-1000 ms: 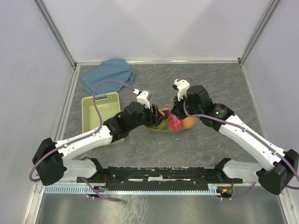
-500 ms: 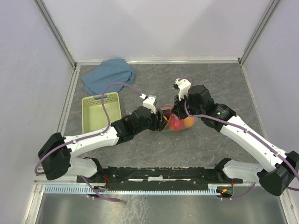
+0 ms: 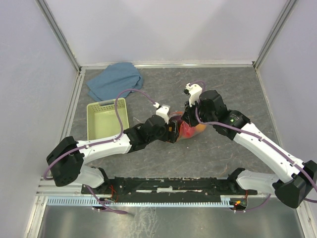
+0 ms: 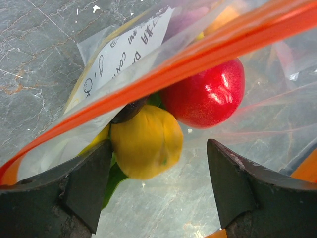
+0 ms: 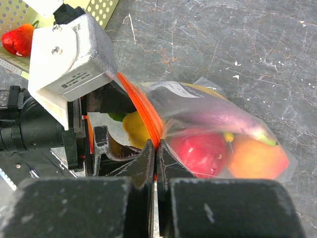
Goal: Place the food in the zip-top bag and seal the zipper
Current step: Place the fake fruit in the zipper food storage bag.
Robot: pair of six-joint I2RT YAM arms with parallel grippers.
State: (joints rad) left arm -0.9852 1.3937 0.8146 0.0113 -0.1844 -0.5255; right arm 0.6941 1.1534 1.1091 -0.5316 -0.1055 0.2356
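Observation:
The clear zip-top bag (image 3: pixel 192 130) lies mid-table and holds the food: a red apple (image 5: pixel 198 151), an orange fruit (image 5: pixel 255 158), a purple eggplant (image 5: pixel 218 121), a yellow fruit (image 4: pixel 146 141) and a green leaf (image 4: pixel 114 178). The red-orange zipper (image 4: pixel 198 62) runs slantwise across the left wrist view. My right gripper (image 5: pixel 155 147) is shut on the zipper strip (image 5: pixel 143 111) at the bag's mouth; it is also in the top view (image 3: pixel 186 121). My left gripper (image 4: pixel 158 166) is open at the bag's mouth (image 3: pixel 173 133), with the yellow fruit just ahead between its fingers.
A pale green basket (image 3: pixel 106 119) stands to the left, with a red toy (image 5: pixel 17 39) by its perforated wall. A blue cloth (image 3: pixel 115 79) lies at the back left. The left wrist's camera housing (image 5: pixel 69 59) is close beside my right gripper.
My left arm has lowered its open gripper at the bag's mouth. The bag has bunched slightly to the right. My right gripper has kept its hold.

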